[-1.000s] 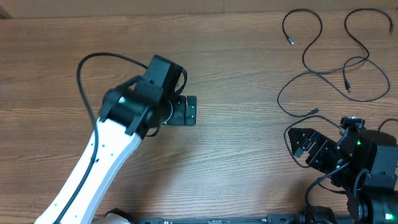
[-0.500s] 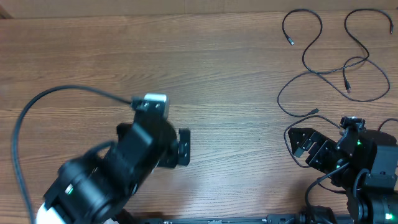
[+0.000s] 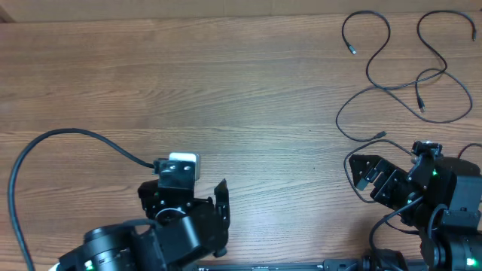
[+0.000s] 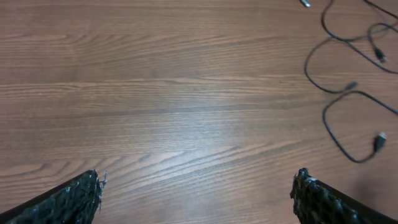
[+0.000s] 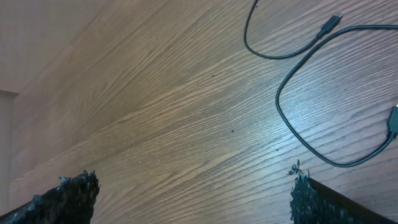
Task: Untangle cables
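Observation:
Several thin black cables [image 3: 392, 88] lie in loose overlapping curves at the far right of the wooden table [image 3: 248, 90]; their small plug ends are spread apart. My left gripper [image 3: 221, 218] sits at the near edge, left of centre, open and empty, far from them. The left wrist view shows its fingertips wide apart [image 4: 198, 180] over bare wood, with the cables [image 4: 306, 64] at the upper right. My right gripper [image 3: 363, 177] is open and empty just in front of the nearest cable loop. In the right wrist view [image 5: 194, 179] that loop [image 5: 278, 102] lies ahead to the right.
The left arm's own thick black cable [image 3: 68, 134] arcs over the table at the left. A pale wall strip [image 3: 113, 9] runs along the table's far edge. The right arm's body [image 3: 452, 203] fills the near right corner.
My left arm has drawn back from the middle of the table toward the near left edge, still open. The right arm and the cables have not moved.

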Action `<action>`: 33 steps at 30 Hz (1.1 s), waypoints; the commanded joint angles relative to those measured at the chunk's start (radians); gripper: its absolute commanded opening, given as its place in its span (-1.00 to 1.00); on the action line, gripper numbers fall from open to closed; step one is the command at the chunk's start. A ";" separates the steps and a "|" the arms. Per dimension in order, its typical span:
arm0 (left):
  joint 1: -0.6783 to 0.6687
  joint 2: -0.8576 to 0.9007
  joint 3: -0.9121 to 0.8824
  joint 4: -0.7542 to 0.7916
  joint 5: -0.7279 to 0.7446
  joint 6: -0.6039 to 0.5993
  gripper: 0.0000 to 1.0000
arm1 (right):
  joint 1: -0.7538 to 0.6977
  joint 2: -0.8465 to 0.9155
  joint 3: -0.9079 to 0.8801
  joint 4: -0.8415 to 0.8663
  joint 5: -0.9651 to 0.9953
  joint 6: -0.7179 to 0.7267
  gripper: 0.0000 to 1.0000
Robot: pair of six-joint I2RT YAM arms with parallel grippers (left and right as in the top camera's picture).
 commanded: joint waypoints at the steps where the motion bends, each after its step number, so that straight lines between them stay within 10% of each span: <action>1: -0.006 -0.008 -0.006 0.003 -0.074 -0.045 1.00 | 0.006 -0.003 0.024 0.008 0.005 -0.006 1.00; 33: -0.006 0.006 -0.006 0.003 0.101 -0.046 0.99 | 0.006 -0.003 0.024 0.008 0.005 -0.006 1.00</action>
